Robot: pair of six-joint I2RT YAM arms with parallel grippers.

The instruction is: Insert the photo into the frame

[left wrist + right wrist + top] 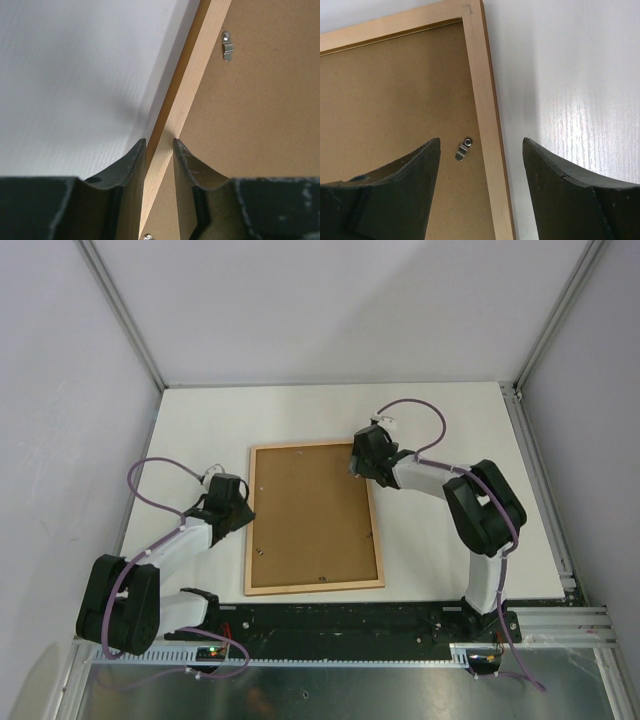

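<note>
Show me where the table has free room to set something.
Free: the strip of table between the frame's far rail and the back wall; the patch between its right rail and the right arm's base. Crowded: the left rail, at the left gripper; the frame's far right corner, under the right gripper.

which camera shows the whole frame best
The top external view: the whole frame lies there back up, with all four rails in sight. The left wrist view shows only a stretch of one pale rail; the right wrist view shows one corner and part of a rail.
</note>
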